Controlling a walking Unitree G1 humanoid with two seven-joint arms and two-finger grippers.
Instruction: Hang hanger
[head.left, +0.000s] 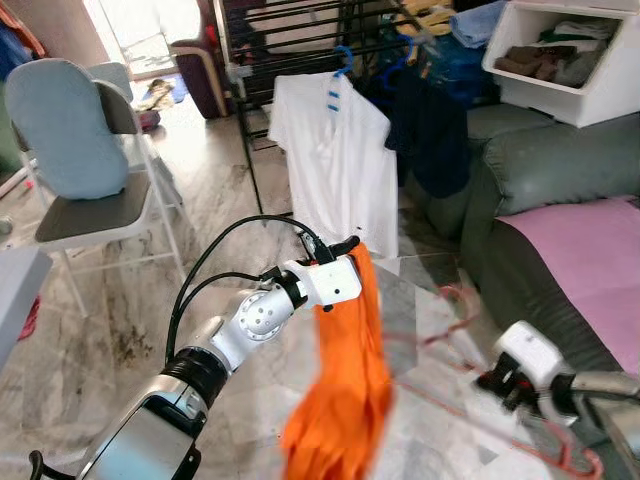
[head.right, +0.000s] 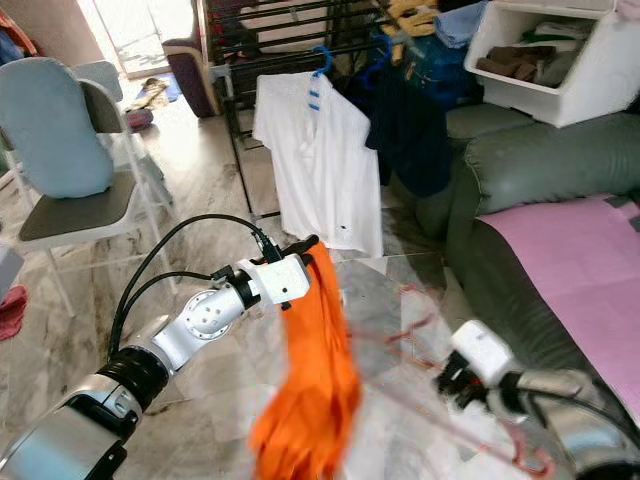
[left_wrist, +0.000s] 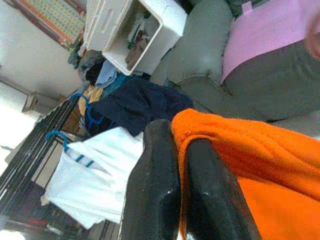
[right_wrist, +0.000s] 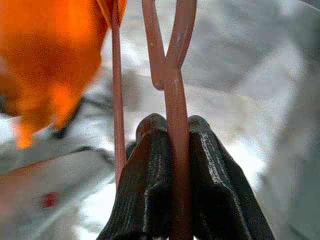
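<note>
in the left eye view the left gripper (head.left: 345, 244) was raised mid-frame, its fingers pinched on the top edge of an orange cloth (head.left: 345, 400) that hung straight down and blurred toward its lower end. the right gripper (head.left: 492, 380) sat low on the right, its tips hard to make out, and the red hanger (head.left: 455, 325) it carried was smeared to a faint streak; its frame seemed to slant from the gripper up toward the cloth. behind stood a drying rack (head.left: 300, 20) with a white shirt (head.left: 335, 160) on a blue hanger (head.left: 338, 75), a grey sofa (head.left: 545, 170) with a pink cover (head.left: 590, 260), and a folding chair (head.left: 90, 205).

the right eye view showed the same scene, equally blurred at the hanger.

in the left wrist view the two fingers (left_wrist: 152, 200) lay close together with the orange cloth (left_wrist: 250, 165) caught between them.

in the right wrist view the fingers (right_wrist: 145, 190) were clamped on a red bar of the hanger (right_wrist: 176, 125), which ran lengthwise away from the gripper and forked; its far end was cut off by the frame's edge.
</note>
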